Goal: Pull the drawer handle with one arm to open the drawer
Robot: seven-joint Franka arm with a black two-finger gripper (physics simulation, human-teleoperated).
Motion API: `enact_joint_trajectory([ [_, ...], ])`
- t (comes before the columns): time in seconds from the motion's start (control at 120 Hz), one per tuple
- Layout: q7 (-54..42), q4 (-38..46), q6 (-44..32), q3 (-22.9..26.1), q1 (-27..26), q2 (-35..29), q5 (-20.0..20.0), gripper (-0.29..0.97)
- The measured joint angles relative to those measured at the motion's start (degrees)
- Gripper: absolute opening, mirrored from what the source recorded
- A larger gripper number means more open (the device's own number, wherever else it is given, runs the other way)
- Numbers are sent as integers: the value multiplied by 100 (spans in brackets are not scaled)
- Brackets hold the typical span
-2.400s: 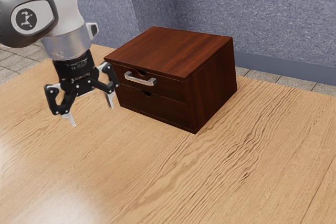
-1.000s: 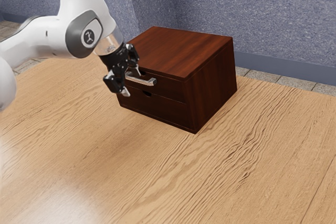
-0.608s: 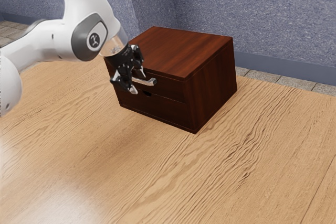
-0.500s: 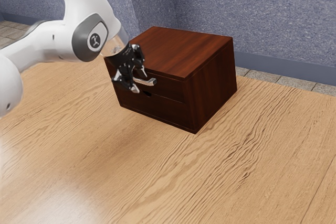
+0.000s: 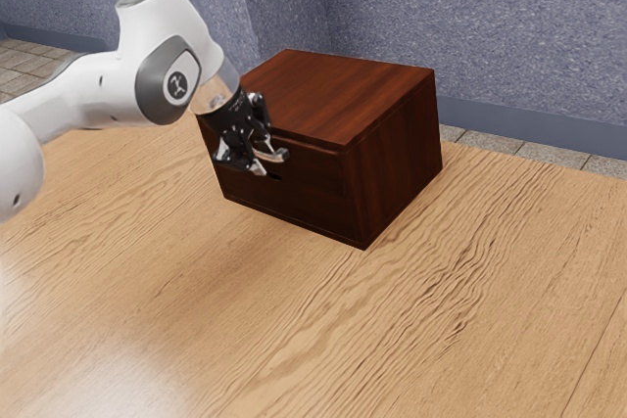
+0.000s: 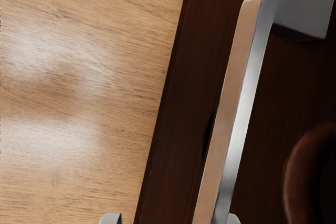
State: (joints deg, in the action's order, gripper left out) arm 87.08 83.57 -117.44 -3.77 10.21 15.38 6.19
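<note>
A dark wooden cabinet point(image 5: 338, 95) with two drawers stands on the table. The upper drawer front point(image 5: 312, 165) stands slightly out from the cabinet and carries a silver bar handle point(image 5: 276, 154). My gripper point(image 5: 247, 156) is at the handle's end nearer the exterior view's left, its fingers straddling the bar. In the wrist view the handle point(image 6: 241, 93) runs close past the hand across the drawer front point(image 6: 178, 129). One fingertip point(image 6: 110, 217) stands well clear of the bar while the other lies right beside it, so the gripper is open around the handle.
The lower drawer point(image 5: 294, 201) has a small notch pull and is flush. Light wooden tabletop point(image 5: 323, 320) spreads wide in front of the cabinet. A grey-blue wall point(image 5: 490, 17) rises behind it.
My arm swung from the tabletop up to the cabinet front. In the last half second the hand pushed in over the handle, and the fingers now straddle it. The drawer has just begun to slide out.
</note>
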Motion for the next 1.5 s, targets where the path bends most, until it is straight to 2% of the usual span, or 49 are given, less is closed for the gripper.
enact_joint_trajectory([
  [0.217, -97, 208, -35, -4, 6, -130, 11, 0],
  [0.5, -179, 878, -33, -16, 79, -711, 8, -10],
  [0.783, -227, 1897, -44, 147, 365, -1555, 5, -11],
  [0.842, -234, 2132, -48, -45, 205, -1775, 2, -11],
  [1.092, -255, 3057, -63, -8, 371, -2663, -11, -11],
  [1.5, -272, 3860, -68, -7, 440, -3478, -12, -11],
])
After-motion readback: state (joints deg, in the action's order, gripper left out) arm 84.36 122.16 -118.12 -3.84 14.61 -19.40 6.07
